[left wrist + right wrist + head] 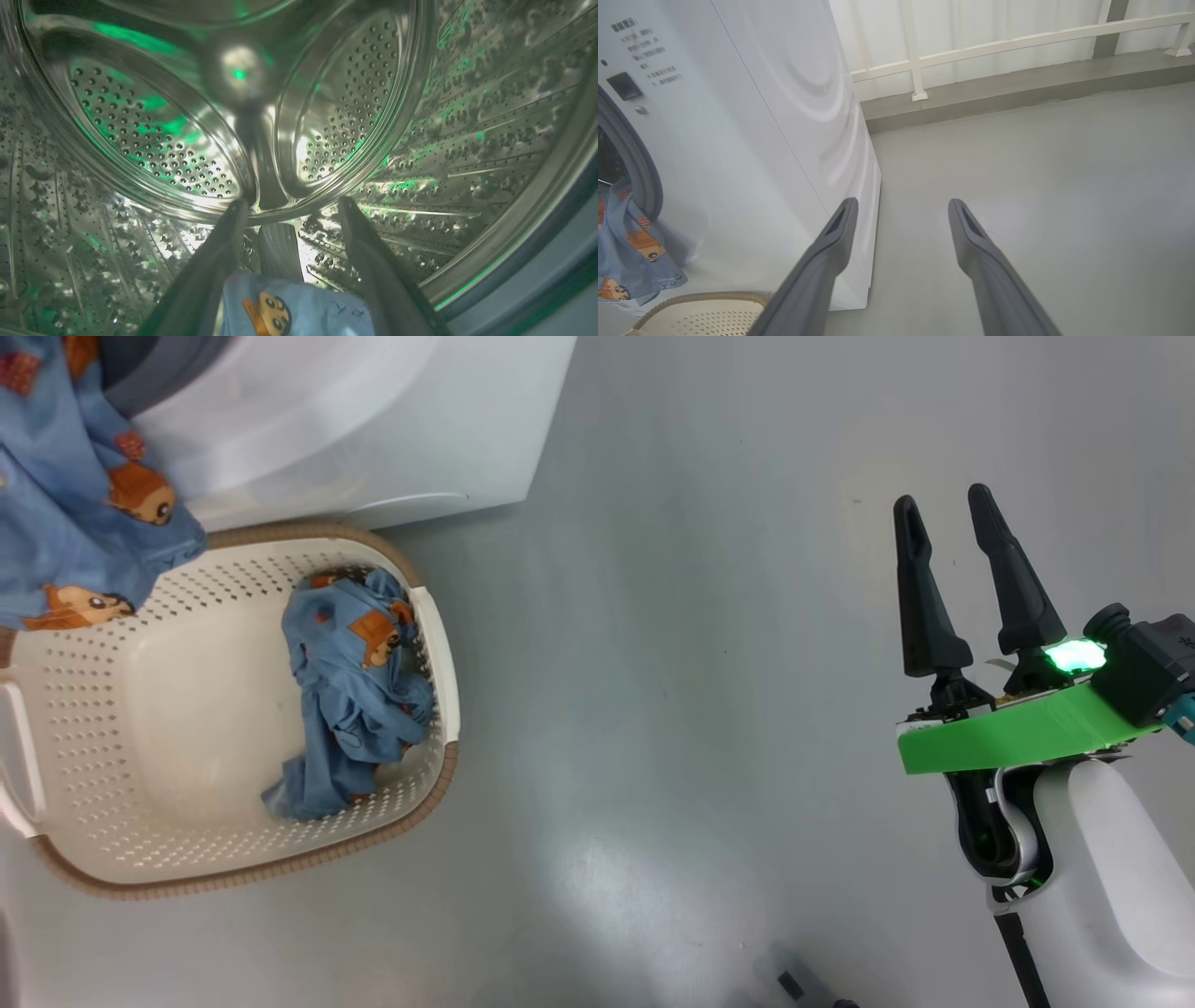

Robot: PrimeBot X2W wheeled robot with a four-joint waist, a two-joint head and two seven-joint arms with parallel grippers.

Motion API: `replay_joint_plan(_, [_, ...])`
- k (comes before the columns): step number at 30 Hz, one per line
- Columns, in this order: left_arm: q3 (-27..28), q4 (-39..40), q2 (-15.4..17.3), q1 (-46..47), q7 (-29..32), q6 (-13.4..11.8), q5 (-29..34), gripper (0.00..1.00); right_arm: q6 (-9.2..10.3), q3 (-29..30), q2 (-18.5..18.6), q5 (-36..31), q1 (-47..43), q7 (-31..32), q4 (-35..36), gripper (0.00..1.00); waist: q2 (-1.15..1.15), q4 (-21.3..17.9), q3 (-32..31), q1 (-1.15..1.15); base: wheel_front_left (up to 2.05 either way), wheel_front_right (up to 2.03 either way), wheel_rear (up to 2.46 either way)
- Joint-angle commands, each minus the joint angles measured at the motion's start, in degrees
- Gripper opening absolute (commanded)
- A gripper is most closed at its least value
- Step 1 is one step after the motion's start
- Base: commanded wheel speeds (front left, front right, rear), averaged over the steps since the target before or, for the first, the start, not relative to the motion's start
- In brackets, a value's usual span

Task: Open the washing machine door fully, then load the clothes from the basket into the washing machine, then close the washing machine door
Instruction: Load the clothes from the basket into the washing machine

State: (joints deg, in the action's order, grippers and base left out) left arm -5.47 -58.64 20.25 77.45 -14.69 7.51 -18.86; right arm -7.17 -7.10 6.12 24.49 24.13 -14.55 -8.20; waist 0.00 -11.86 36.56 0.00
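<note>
The white washing machine (pixel 373 420) stands at the upper left, its door out of view. Light-blue printed clothes (pixel 84 485) hang out of its opening over the cream basket (pixel 187 840); they also show as clothes (pixel 630 247) below the grey gasket (pixel 647 177). Another blue garment (pixel 359 691) lies bunched inside the basket against its right wall. My left gripper (pixel 292 205) is inside the steel drum (pixel 154 140), open, with a piece of blue cloth (pixel 299 308) lying low between its fingers. My right gripper (pixel 943 499) hovers open over the floor, right of the machine.
Grey floor (pixel 672 663) spreads to the right of the basket and machine. A raised kerb with a white railing (pixel 994 44) runs behind the washing machine (pixel 761 140). A small dark object (pixel 803 985) lies at the bottom edge of the head view.
</note>
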Motion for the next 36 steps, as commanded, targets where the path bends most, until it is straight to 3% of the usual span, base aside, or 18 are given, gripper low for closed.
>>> replay_joint_plan(1, [1.8, 3.4, 2.2, -2.6, -0.3, 0.0, -0.4, 1.0, -0.32, -0.7, 0.6, -0.3, -1.6, -0.4, 1.2, 1.0, 0.0, 0.3, -0.3, 0.0, 0.0, 0.0, 0.0])
replay_joint_plan(17, [8.2, 19.7, -1.8, -18.5, -0.3, 0.0, 1.4, 1.0, -0.32, 0.1, 1.8, -0.7, -2.1, -0.4, 1.1, 1.0, 0.0, 2.4, -3.4, 0.0, 0.0, 0.0, 0.0])
replay_joint_plan(36, [11.0, 29.7, -7.3, -41.6, -0.3, 0.0, 2.9, 1.0, -0.32, -0.1, 5.2, -0.4, -6.8, -0.4, -0.9, 1.0, 0.0, 5.3, -16.1, 0.0, 0.0, 0.0, 0.0])
